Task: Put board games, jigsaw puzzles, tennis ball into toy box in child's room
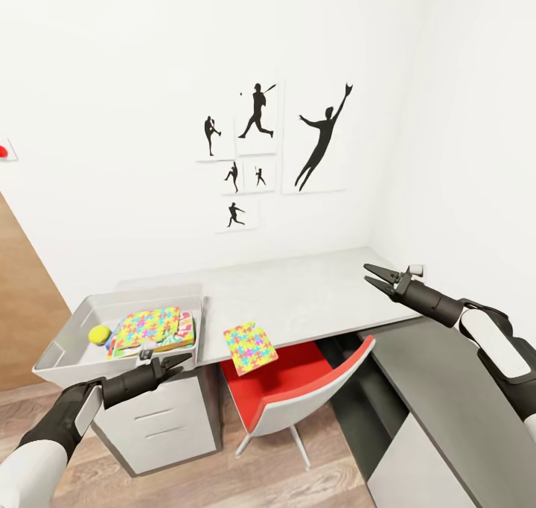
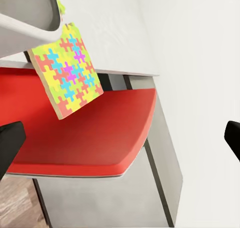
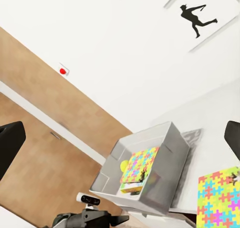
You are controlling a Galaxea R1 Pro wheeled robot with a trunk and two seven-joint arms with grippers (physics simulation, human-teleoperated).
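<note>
- Two puzzles are in sight: one lies on top of the stack inside the toy box [image 1: 71, 337], the other puzzle [image 1: 250, 348] sits on the front edge of the table [image 1: 313, 296], its near side hanging out over the red chair [image 1: 298, 389].
- You can see the tennis ball [image 1: 99, 334] in the toy box too, just beside the stacked puzzle [image 1: 149, 327], toward the box's left end.
- Under that puzzle you can make out the edges of flat printed game boxes [image 1: 182, 337]; how many there are you cannot tell.
- The toy box rests on the table's left end, above the white drawers [image 1: 160, 422].
- Your left gripper [image 1: 175, 363] hangs in front of the toy box's near wall, below the rim, with its fingers spread wide apart and holding nothing.
- Your right gripper [image 1: 374, 278] hovers over the table's right end, fingers spread apart and empty, well away from the loose puzzle.
- From the left wrist view, the overhanging puzzle [image 2: 66, 70] leans out past the table edge above the red seat [image 2: 90, 138].
- From the right wrist view, you look across the table at the toy box [image 3: 172, 153], with the loose puzzle [image 3: 218, 198] nearer to you.
- Black player pictures [image 1: 257, 143] hang on the white wall behind the table.
</note>
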